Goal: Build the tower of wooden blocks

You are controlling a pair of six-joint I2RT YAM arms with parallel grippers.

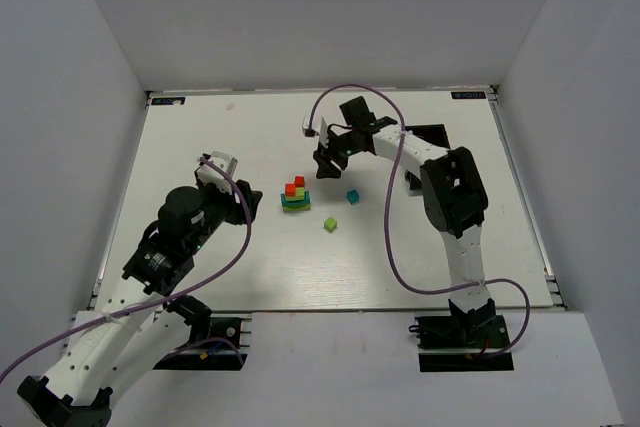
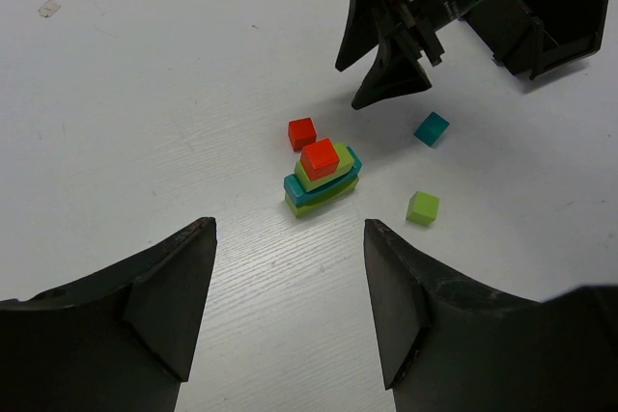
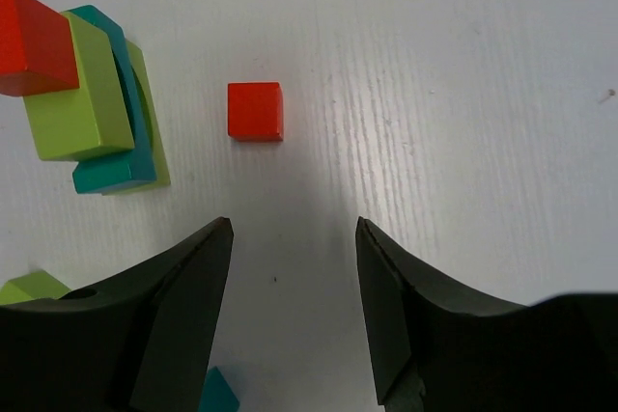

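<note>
Right gripper (image 1: 325, 159), top view: is hovering open and empty at 1 o'clock of the wood block tower (image 1: 294, 201), probably lining up on the loose red cube (image 1: 299, 181). The left gripper (image 1: 243, 202) is waiting open at 9 o'clock.

Left wrist view: the teal cube (image 2: 432, 127) and lime cube (image 2: 422, 207) are lying apart from the tower, leaving approach room.

Right wrist view: the red cube is sitting just beside the tower, and the worktop (image 3: 463, 94) is offering open room at its 3 o'clock.

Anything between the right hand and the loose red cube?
Nothing visible. The right hand is open; only bare table lies between it and the loose red cube. The tower stands off to one side.
</note>
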